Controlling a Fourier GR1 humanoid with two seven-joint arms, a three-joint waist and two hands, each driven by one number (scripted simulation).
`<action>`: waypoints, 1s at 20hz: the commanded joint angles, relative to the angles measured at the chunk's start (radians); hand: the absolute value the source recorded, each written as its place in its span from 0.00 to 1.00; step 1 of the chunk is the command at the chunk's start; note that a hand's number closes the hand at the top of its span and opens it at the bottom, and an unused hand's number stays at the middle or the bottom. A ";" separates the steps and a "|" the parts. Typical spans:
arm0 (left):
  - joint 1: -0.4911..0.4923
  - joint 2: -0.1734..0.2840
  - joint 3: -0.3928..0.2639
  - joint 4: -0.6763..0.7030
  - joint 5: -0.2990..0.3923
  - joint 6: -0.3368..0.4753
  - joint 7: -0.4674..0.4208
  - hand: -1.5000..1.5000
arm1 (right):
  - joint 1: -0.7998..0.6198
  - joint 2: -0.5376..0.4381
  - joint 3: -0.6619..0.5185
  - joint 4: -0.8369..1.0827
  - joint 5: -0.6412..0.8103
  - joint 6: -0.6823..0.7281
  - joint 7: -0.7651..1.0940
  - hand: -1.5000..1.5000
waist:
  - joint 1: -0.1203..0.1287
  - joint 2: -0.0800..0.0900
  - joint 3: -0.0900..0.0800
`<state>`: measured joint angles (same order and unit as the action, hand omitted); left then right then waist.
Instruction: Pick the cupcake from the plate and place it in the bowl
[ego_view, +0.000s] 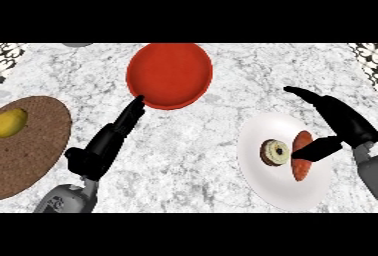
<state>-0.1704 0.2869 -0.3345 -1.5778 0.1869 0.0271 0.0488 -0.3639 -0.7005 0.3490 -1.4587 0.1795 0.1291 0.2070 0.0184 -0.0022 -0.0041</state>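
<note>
Fingers (325, 102) of right hand (347, 122) straight and spread over white plate (284, 192), thumb across carrot.

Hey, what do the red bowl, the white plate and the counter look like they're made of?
Red bowl: smooth matte, likely plastic or glazed ceramic, uniform colour. White plate: plain, smooth, ceramic-like. Counter: grey-veined white mottling, looks like marble or stone.

A red bowl (169, 75) and a white plate (277, 185) sit on a grey-and-white marbled counter (192, 150). The plate carries a brown, cream-topped cupcake (274, 152) and an orange carrot (301, 162). A brown woven mat (37, 150) bears something yellow (12, 122). Both hands are black.
</note>
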 joint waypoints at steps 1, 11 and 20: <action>-0.013 -0.019 -0.013 0.024 -0.012 -0.004 -0.016 0.50 | -0.091 -0.093 0.086 -0.002 -0.027 0.274 0.174 0.00 | 0.007 0.005 -0.003; 0.014 -0.006 0.031 0.022 -0.022 -0.025 -0.023 0.50 | -0.267 0.030 0.066 -0.079 -0.342 0.615 0.703 0.00 | -0.016 0.000 0.003; 0.026 -0.010 0.079 0.040 -0.017 -0.083 -0.022 0.50 | -0.235 0.123 0.102 -0.153 -0.321 0.574 0.846 0.00 | -0.021 0.001 0.003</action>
<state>-0.1453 0.2656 -0.2894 -1.5796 0.1626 -0.0125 0.0517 -0.6144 -0.6065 0.4485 -1.5505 -0.1359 0.6599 0.9108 0.0019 -0.0020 -0.0010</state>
